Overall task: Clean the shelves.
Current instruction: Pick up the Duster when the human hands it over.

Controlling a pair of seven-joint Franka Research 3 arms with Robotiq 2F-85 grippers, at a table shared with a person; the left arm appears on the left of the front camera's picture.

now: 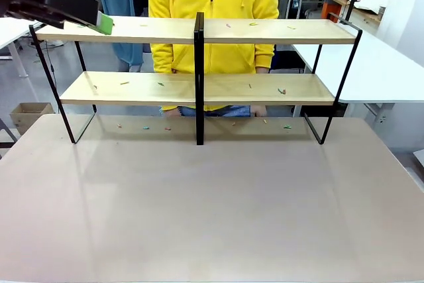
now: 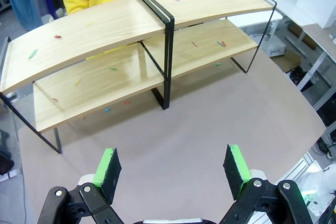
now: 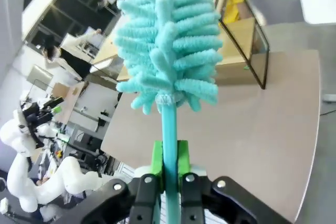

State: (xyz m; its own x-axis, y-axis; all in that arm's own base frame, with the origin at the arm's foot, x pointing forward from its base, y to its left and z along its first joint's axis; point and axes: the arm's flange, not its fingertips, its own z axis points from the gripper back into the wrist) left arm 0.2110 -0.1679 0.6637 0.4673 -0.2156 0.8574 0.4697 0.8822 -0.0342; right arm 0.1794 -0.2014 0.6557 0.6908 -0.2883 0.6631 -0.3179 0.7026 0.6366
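Note:
The shelves (image 1: pixel 199 31) stand across the far half of the table, two light wooden boards on a black frame with a centre post. Small coloured scraps (image 1: pixel 281 91) lie scattered on both boards and on the table under them. My left gripper (image 1: pixel 103 23) hangs by the top board's left end. In the left wrist view it (image 2: pixel 172 166) is open and holds nothing, looking down at the shelves (image 2: pixel 105 24). My right gripper (image 3: pixel 169 158) is shut on the handle of a teal fluffy duster (image 3: pixel 168 40), whose head stands upright before the camera. The shelves' end (image 3: pixel 241 35) lies beyond it.
A person in a yellow hoodie (image 1: pixel 212 4) stands close behind the shelves. The tan table (image 1: pixel 212 210) stretches bare in front of the rack. White tables (image 1: pixel 377 64) flank it at the right and far left, and a cardboard box (image 1: pixel 26 114) sits on the floor at the left.

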